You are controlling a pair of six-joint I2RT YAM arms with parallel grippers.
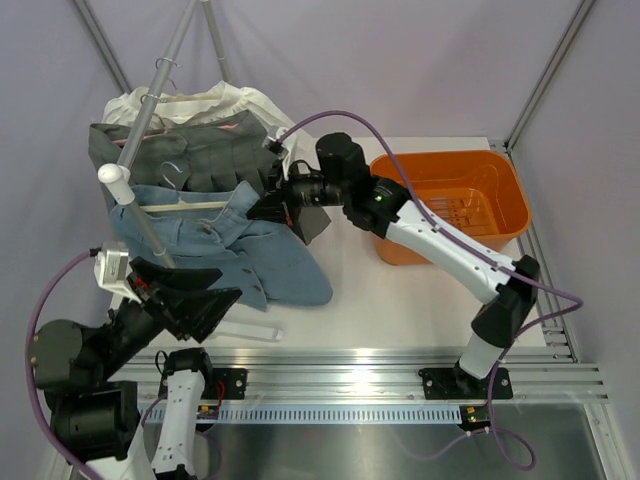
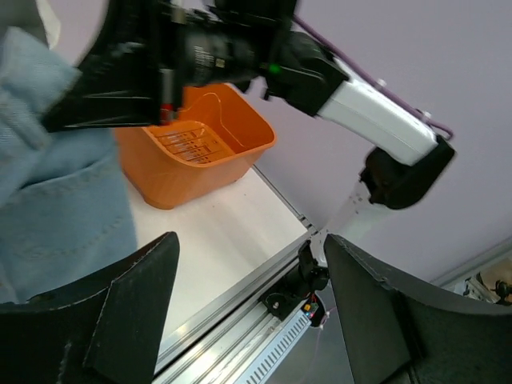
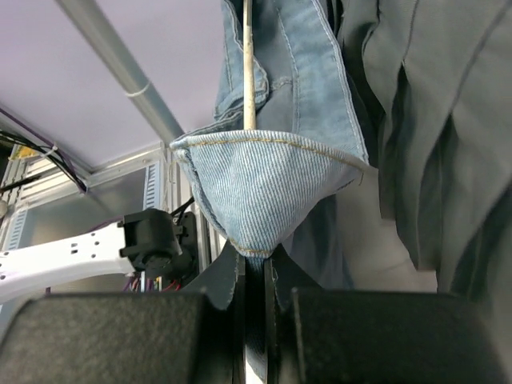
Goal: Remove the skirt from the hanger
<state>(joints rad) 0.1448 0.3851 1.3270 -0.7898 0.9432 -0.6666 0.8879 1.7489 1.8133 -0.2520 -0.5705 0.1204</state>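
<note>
At the far right corner of the surface [image 1: 400, 300] you have an orange bin [image 1: 470, 205], well apart from the clothes. Along the left side a metal rack pole [image 1: 165, 70] runs from the far edge toward the near edge, with three garments on it. A white garment [image 1: 215, 100] hangs nearest the far edge, then a grey pleated garment [image 1: 200, 155], then the denim skirt [image 1: 270, 265]. The grey one presses right against the denim's far side, and in the right wrist view it fills the frame just beside the denim, so you have little room there. The pole itself crosses over the denim's left part.

The denim skirt is pale blue with visible seams and pocket stitching. It hangs on a wooden hanger [image 1: 185, 205] whose bar lies across its top. The cloth spreads over the left half of the surface, its lower edge reaching toward the middle.

Your right pincer [image 1: 258, 210] reaches in from the right and is clamped tight on the denim skirt. The right wrist view shows a folded point of striped inner cloth nipped between the closed fingers, with the hanger bar rising straight above it.

Your left pincer [image 1: 228, 283] sits by the near left corner, just beside the skirt's lower left. Its fingers [image 2: 120, 312] are spread wide with nothing between them.
</note>
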